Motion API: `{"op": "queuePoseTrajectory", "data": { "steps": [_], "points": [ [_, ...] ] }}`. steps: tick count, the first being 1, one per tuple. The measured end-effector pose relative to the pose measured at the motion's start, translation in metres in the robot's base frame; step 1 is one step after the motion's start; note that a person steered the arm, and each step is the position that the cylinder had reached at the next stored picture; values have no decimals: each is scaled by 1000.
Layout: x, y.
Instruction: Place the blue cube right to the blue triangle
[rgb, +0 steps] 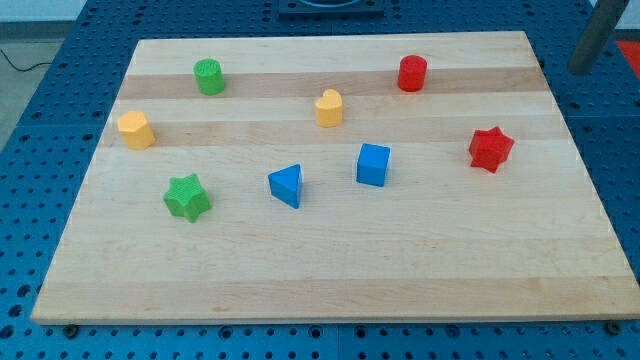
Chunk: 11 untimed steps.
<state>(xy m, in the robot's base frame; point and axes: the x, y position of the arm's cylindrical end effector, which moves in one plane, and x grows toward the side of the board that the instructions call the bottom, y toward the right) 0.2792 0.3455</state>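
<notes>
The board (330, 250) was of pale wood, made of long strips glued side by side, with a smooth face, and it lay on a blue metal table (60, 90) full of small holes. The blocks looked like rough printed plastic. The blue cube (373, 165) stood near the middle of the board, just to the view's right of the blue triangle (287, 185), close but apart from it. A green star (187, 197) lay to the view's left of the triangle, and a red star (491, 148) was well apart at the view's right. Toward the view's top stood a green cylinder (209, 77), a red cylinder (412, 73), a yellow heart-like block (329, 108) and a yellow block (135, 130) at the left, its shape not clear. A grey post (598, 35) showed at the top right corner. My tip did not show, so I cannot tell where it stood relative to the blocks; the arm has no pincer.
</notes>
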Motion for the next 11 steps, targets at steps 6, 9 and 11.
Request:
{"op": "queuePoseTrajectory", "data": {
  "steps": [6, 9, 11],
  "points": [
    [125, -225],
    [172, -320],
    [184, -345]
  ]
}}
